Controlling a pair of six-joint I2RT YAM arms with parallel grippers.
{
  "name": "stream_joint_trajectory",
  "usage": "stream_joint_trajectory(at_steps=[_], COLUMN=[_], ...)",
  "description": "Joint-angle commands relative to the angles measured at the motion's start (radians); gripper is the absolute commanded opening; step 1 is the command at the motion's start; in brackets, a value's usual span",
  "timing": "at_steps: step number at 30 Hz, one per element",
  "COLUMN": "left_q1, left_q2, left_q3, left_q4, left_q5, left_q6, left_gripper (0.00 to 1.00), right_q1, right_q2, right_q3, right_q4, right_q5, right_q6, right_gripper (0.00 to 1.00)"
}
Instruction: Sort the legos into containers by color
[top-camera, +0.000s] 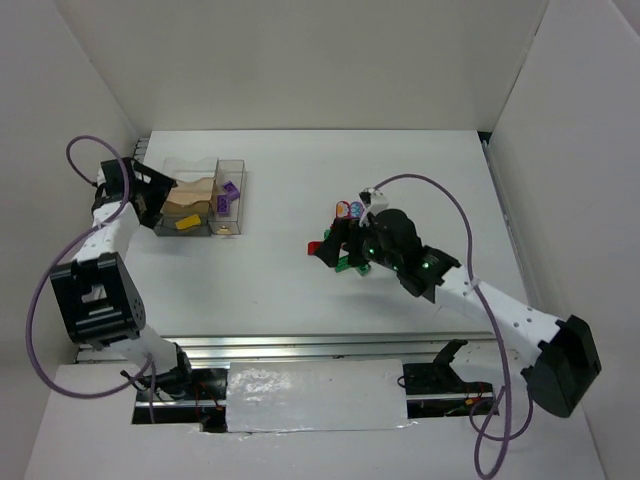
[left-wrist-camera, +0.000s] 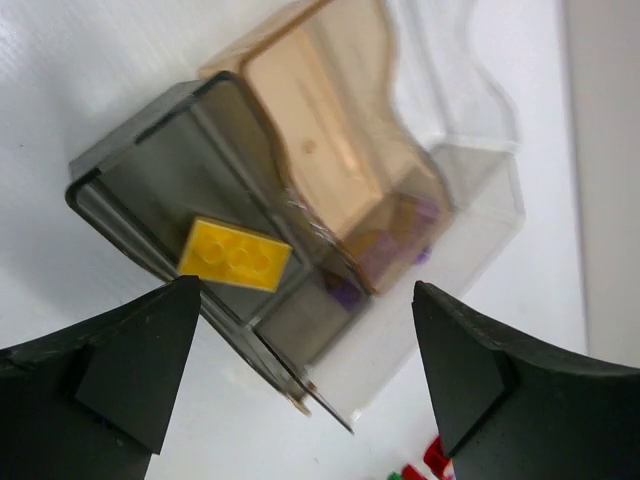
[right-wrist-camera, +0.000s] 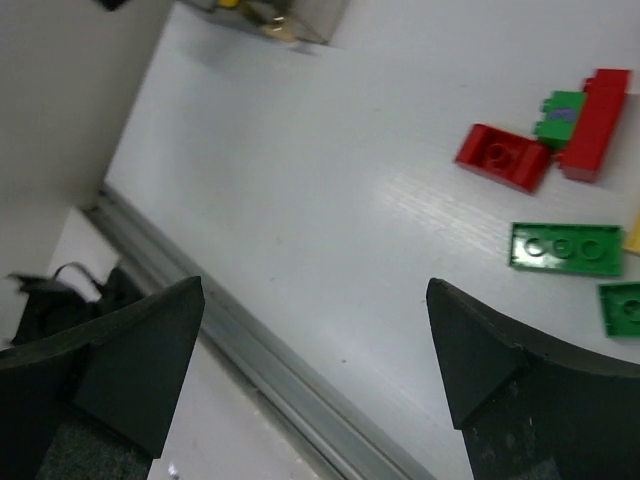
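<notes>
The clear divided container (top-camera: 232, 163) stands at the table's back left. A yellow brick (top-camera: 188, 222) lies in its near-left compartment and purple bricks (top-camera: 229, 195) lie on its right side. My left gripper (top-camera: 157, 200) is open and empty at the container's left edge. In the left wrist view the container (left-wrist-camera: 150, 170), the yellow brick (left-wrist-camera: 235, 254) and the purple bricks (left-wrist-camera: 388, 252) lie just ahead of the gripper (left-wrist-camera: 305, 300). My right gripper (top-camera: 331, 246) is open and empty over the left side of the loose lego pile (top-camera: 348, 212). The right wrist view shows the gripper (right-wrist-camera: 315, 295), red bricks (right-wrist-camera: 503, 158) and green plates (right-wrist-camera: 565, 248).
White walls enclose the table on the left, back and right. A metal rail (right-wrist-camera: 250, 350) runs along the near edge. The container's corner (right-wrist-camera: 290, 25) shows at the top of the right wrist view. Bare table lies between the container and the pile.
</notes>
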Motion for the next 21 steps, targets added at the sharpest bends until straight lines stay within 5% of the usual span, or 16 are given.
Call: stream_joint_trajectory(at_steps=[1, 5, 10, 15, 21], left_q1=[-0.056, -0.196, -0.269, -0.273, -0.298], left_q2=[-0.204, -0.450, -0.746, -0.860, -0.891], left_q3=[0.051, 0.084, -0.054, -0.096, -0.198], left_q4=[-0.001, -0.160, -0.235, -0.354, -0.319], left_q5=[0.046, 0.043, 0.155, 0.171, 0.183], left_q6=[0.093, 0.286, 0.452, 0.595, 0.598], left_gripper=[1.00, 0.99, 0.99, 1.00, 0.99], right_q1=[-0.034, -0.088, -0.201, -0.281, -0.298], right_q2=[0.175, 0.384, 0.585, 0.763, 0.880], right_q3=[0.169, 0.363, 0.498, 0.591, 0.662], right_q4=[-0.238, -0.380, -0.439, -0.471, -0.496], right_q5=[0.187, 0.303, 0.258, 0.224, 0.169], right_q6=[-0.042, -0.073, -0.169, -0.209, -0.229], right_gripper=[1.00, 1.00, 0.98, 0.95, 0.88])
